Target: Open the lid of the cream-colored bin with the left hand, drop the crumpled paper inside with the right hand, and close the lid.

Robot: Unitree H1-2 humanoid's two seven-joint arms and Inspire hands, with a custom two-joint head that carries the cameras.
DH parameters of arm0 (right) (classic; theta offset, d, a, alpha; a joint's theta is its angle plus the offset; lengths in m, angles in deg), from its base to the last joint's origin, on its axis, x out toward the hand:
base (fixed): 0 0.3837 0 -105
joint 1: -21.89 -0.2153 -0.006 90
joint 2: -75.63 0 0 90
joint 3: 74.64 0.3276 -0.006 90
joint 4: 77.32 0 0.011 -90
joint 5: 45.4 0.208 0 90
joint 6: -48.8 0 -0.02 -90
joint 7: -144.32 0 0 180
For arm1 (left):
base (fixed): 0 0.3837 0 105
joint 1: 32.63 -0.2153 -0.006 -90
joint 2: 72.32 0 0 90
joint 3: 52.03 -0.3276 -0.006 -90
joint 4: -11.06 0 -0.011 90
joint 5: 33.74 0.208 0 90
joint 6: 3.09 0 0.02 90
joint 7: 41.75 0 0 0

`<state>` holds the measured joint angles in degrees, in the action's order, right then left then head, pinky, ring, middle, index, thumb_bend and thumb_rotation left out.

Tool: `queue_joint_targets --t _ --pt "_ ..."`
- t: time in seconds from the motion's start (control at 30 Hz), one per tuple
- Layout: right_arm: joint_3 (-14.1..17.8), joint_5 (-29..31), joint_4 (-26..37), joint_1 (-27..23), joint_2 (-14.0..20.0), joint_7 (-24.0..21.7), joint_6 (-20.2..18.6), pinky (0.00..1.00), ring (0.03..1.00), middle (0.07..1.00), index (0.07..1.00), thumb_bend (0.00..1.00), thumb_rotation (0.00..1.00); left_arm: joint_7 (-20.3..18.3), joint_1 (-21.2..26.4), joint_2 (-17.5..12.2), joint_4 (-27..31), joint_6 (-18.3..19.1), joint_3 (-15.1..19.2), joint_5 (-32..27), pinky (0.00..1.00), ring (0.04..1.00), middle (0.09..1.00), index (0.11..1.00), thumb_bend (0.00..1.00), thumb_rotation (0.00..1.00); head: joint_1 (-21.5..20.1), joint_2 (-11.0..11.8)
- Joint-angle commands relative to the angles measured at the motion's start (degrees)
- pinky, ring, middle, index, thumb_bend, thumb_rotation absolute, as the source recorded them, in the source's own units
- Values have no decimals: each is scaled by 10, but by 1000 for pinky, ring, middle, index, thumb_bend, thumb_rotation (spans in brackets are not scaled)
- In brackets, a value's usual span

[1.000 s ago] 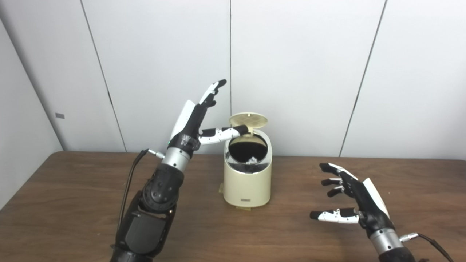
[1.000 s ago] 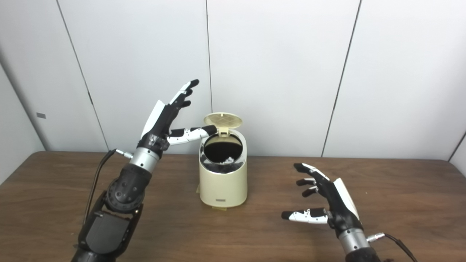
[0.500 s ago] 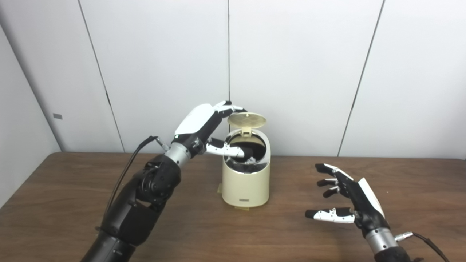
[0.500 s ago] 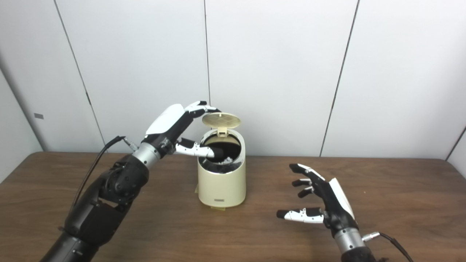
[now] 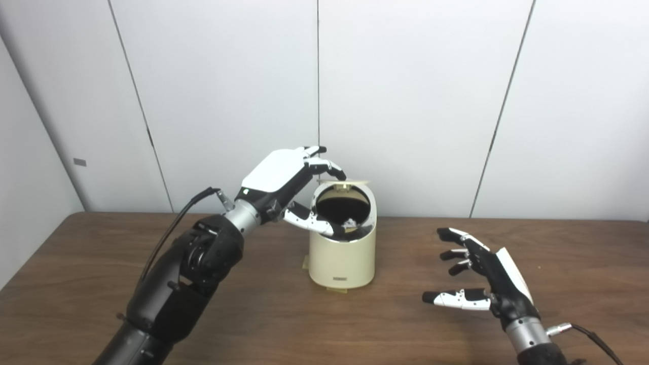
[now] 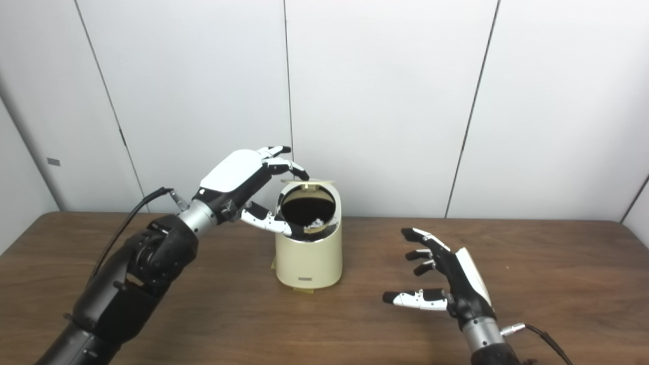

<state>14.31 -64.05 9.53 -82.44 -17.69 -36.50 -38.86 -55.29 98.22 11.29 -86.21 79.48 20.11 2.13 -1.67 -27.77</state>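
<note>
The lid [image 5: 340, 181] of the cream-colored bin [image 5: 343, 253] hangs partly lowered, seen almost edge-on as a thin pale line over the rear rim, hinged at the bin's 12 o'clock side. The left hand [image 5: 284, 177] arches over it from about 10 o'clock — its fingertips [image 5: 338, 175] curl down onto the lid's near-left edge, fingers close together, while the thumb reaches low across the front-left rim of the opening. Whether the fingertips truly press the lid or sit just above it is hard to tell. Closing it looks to need a push down and toward 6 o'clock.

Inside the dark opening a small whitish lump shows at the lower right — the crumpled paper [image 6: 316, 222], already in the bin.

The right hand [image 6: 446, 284] waits well apart at the bin's 4 o'clock, above the wooden table [image 5: 101, 284], fingers spread and holding nothing.
</note>
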Motion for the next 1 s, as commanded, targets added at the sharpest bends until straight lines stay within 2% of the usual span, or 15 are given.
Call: queue_joint_targets --t 0.0,0.17,0.53,0.7,0.97 --pt "0 1 12 -14 0 10 12 535 686 814 793 751 160 -1 23 -10 27 -7 8 -2 998 968 776 764 1000 463 -1 -1" --pt "-4 -1 21 -10 -1 10 3 529 681 819 801 750 160 -17 11 -19 46 -13 7 4 1000 979 787 769 999 474 -3 -4" --pt "-5 -5 21 -13 -5 16 -1 532 681 814 796 759 164 -22 -25 -25 68 -34 7 16 999 973 793 772 999 491 -11 -10" --pt "-7 -10 25 -13 -5 16 1 525 675 808 795 757 191 -16 -31 -27 61 -43 -3 55 1000 958 786 770 998 490 -13 -13" --pt "-6 -9 28 -12 -5 16 -3 531 680 810 792 757 181 -40 -29 -29 45 -18 -22 116 1000 972 805 791 1000 517 -15 -14"
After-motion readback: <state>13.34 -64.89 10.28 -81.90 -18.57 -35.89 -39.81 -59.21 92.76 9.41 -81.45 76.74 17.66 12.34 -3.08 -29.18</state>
